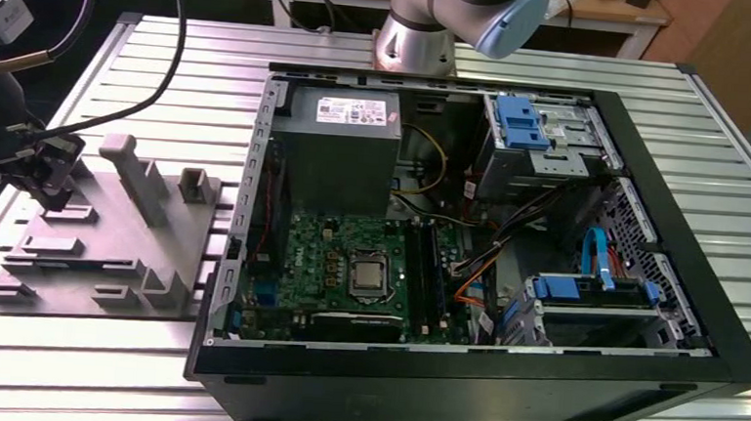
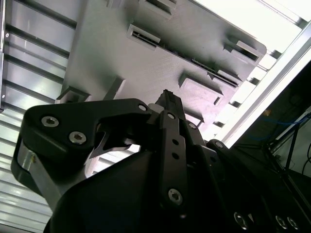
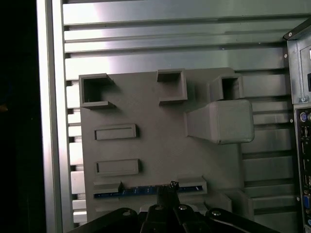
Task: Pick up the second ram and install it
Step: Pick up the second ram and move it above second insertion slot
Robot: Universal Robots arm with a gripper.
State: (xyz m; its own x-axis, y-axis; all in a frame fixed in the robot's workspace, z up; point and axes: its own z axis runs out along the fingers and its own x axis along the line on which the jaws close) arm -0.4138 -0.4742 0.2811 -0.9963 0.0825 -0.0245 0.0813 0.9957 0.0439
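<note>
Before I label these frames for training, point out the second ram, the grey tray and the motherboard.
second ram [image 3: 131,192]: first wrist view, on its blue edge in the tray slot.
grey tray [image 3: 160,150]: first wrist view, on its bare flat top.
motherboard [image 1: 302,243]: exterior view, on the green board surface.

A ribbed aluminium table [image 1: 320,49] stands before wooden furniture [image 1: 706,30].
</note>
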